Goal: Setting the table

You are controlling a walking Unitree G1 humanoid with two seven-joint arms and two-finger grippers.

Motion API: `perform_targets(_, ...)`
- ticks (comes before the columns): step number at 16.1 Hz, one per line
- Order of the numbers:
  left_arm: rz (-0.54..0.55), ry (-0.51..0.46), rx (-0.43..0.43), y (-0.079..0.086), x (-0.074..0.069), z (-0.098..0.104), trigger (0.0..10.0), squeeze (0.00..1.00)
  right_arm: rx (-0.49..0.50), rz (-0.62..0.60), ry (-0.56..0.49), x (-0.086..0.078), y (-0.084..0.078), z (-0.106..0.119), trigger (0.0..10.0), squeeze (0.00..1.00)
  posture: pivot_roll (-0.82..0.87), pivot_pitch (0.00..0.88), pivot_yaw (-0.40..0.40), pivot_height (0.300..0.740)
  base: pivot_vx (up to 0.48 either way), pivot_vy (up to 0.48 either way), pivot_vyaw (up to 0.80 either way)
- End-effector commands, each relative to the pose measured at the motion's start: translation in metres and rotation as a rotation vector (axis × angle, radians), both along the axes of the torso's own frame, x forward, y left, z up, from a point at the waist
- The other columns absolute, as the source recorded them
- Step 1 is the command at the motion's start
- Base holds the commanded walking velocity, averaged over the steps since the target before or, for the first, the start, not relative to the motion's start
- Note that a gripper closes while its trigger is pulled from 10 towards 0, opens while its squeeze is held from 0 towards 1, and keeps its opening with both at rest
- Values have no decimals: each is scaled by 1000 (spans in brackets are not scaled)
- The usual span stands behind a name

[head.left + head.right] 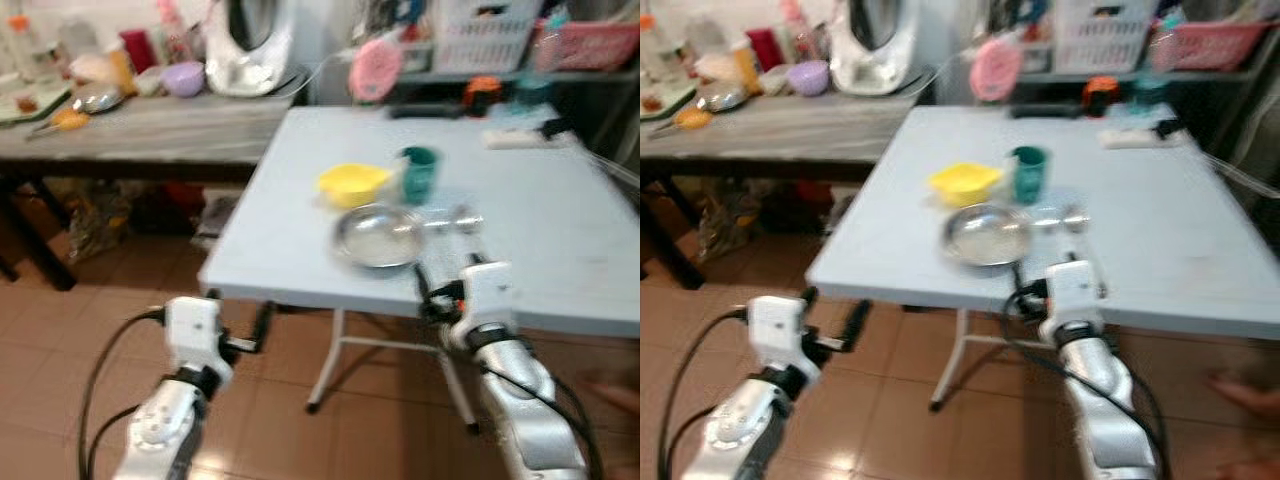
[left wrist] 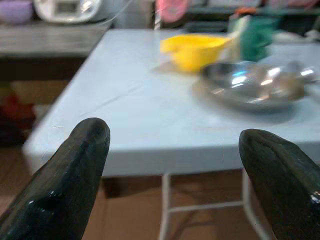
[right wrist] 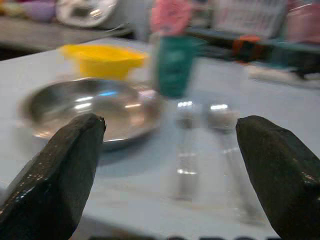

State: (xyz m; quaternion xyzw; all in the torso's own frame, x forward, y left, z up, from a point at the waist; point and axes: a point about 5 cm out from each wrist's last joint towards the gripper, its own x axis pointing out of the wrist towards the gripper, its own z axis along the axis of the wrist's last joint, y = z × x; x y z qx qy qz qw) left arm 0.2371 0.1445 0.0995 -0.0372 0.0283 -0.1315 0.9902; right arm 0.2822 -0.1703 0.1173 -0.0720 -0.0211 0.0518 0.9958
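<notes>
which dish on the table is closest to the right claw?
The steel plate, at the table's near edge just ahead of the right claw; the yellow bowl sits behind it.

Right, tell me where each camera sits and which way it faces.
Left eye view: on the head, looking forward and down at the pale table; both silver arms show.
Right eye view: same head, same scene, seen a little from the right.
Left wrist view: on the left arm, looking along the open left claw at the table edge.
Right wrist view: along the open right claw, over the table.
All four share the steel plate, yellow bowl and green cup.
</notes>
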Motion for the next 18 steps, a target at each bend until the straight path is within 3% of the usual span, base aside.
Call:
perform_targets(1,26,-2,28,8,1,1,10000,0,11,29,-12,1,9,3,10000,0,-140,0,75,740,0,0,0)
perform_targets(18,30,-54,9,7,7,8,10000,0,15,42,-22,5,10,5,10000,0,-143,0,71,740,15,0,-98)
